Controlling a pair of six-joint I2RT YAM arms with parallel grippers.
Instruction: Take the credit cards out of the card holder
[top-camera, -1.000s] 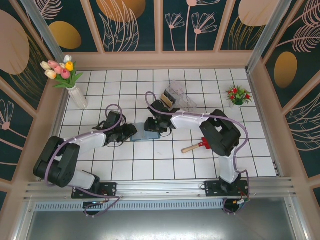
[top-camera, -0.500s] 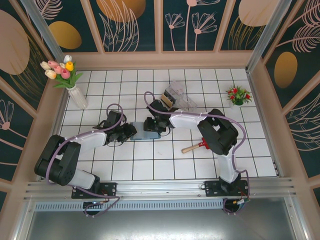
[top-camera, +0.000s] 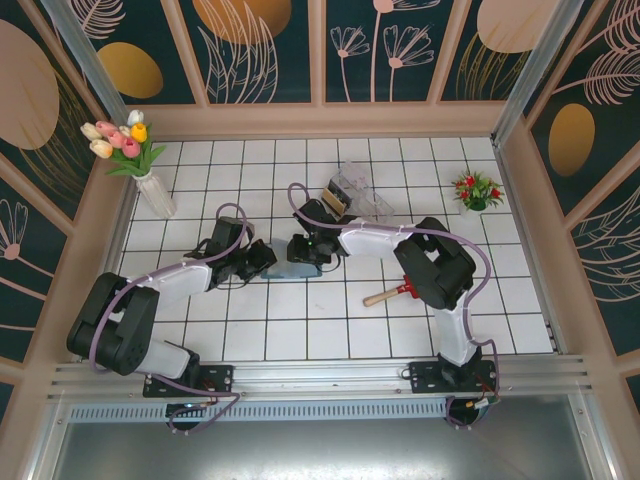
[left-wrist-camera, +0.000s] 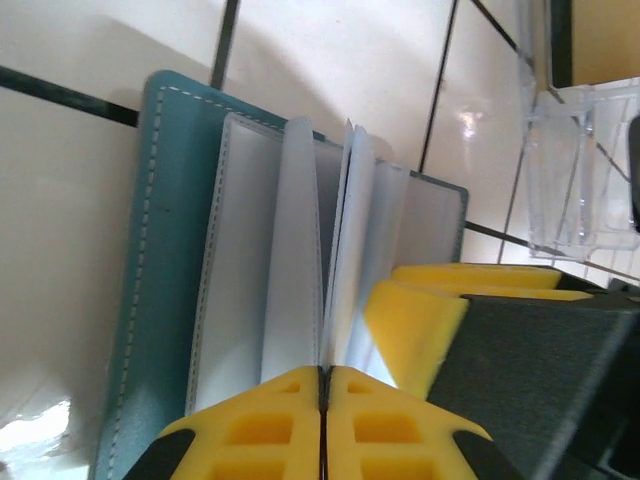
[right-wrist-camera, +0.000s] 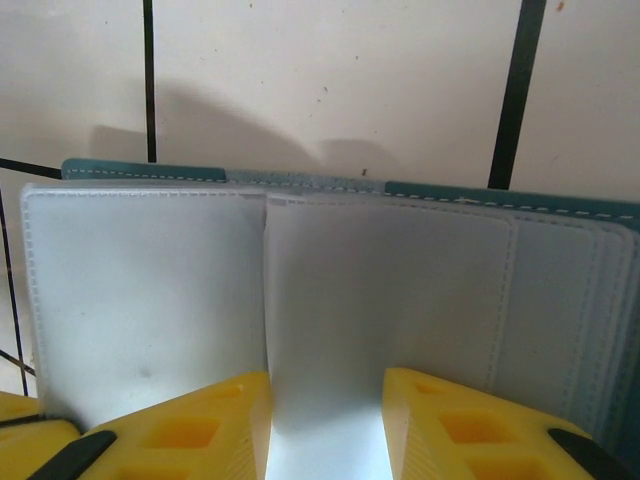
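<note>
On the tiled table the holder lies open and flat right under both sets of fingers, its clear leaves fanned up between them. The left gripper is clamped tight, and from its wrist view it looks to have the edge of one leaf nipped between the pads. The right gripper stands partly apart, one finger either side of a leaf, gripping nothing that I can see. I'd say they are at the stage of spreading the leaves to get at a pocket. I can't make out any card in the sleeves, so none looks to be out yet. Next, the left needs to keep its leaf pulled aside while the right finds a card edge and closes on that, not on the plastic. The clear box sits just beyond the right fingers, close enough to bump. The flower vase, toy shovel and little plant pot are all well away from either gripper.
</note>
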